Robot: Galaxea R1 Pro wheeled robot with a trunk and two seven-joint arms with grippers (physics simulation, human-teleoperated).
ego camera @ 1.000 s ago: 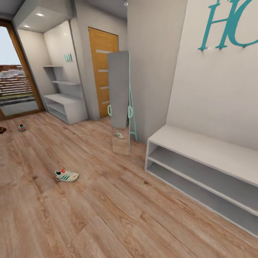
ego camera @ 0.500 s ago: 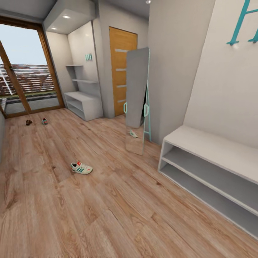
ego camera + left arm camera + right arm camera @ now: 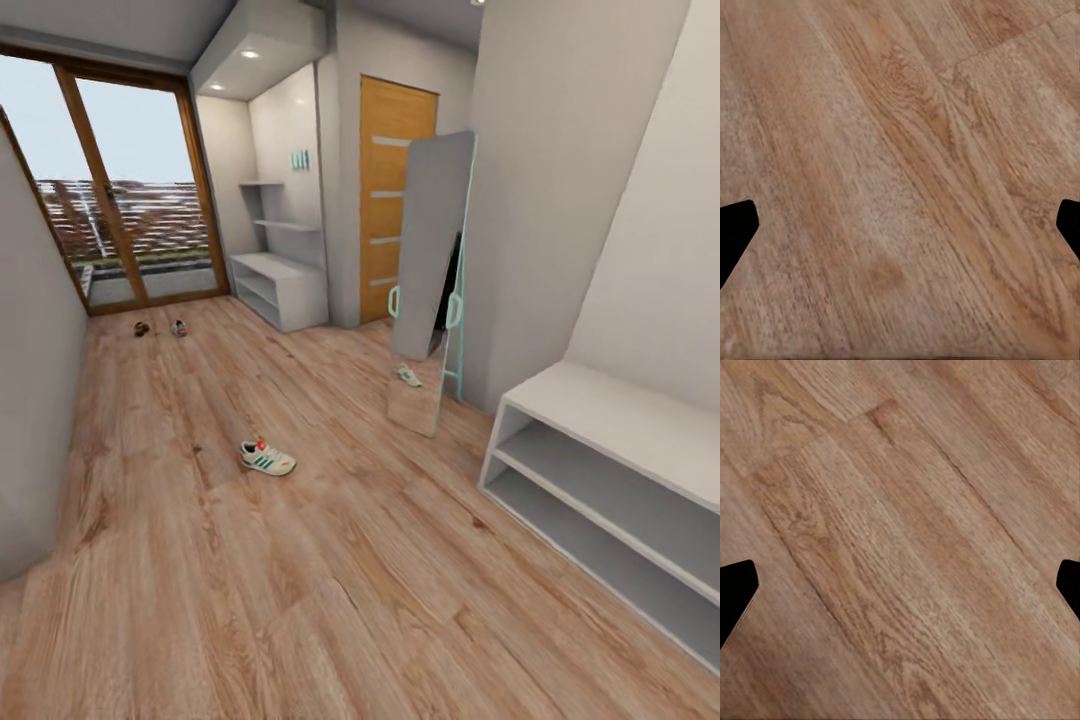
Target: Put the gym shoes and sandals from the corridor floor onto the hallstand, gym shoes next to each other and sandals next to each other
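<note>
The head view looks along a corridor with a light brown wood-plank corridor floor. One gym shoe lies alone on the planks in the middle of the corridor, on its sole, well apart from every piece of furniture. A second gym shoe lies far away, near the large glass door at the end of the corridor. Just beside it is a small dark brown thing, probably a sandal, but it is too small to tell more.

The hallstand stands at the far end, against the wall between the glass door and an orange wooden door. It is a low pale-grey bench with open shelf levels and two floating shelves on its back panel. I see no shoes on it.

A tall standing mirror with a teal frame leans by the wall, and a gym shoe shows as a reflection in its lower part. Near the camera, on the right side, stands another low grey bench with two open levels.

In the left wrist view the left hand hangs over bare planks; its two dark fingertips stand wide apart and hold nothing. In the right wrist view the right hand is the same: spread wide, with nothing between the fingertips.
</note>
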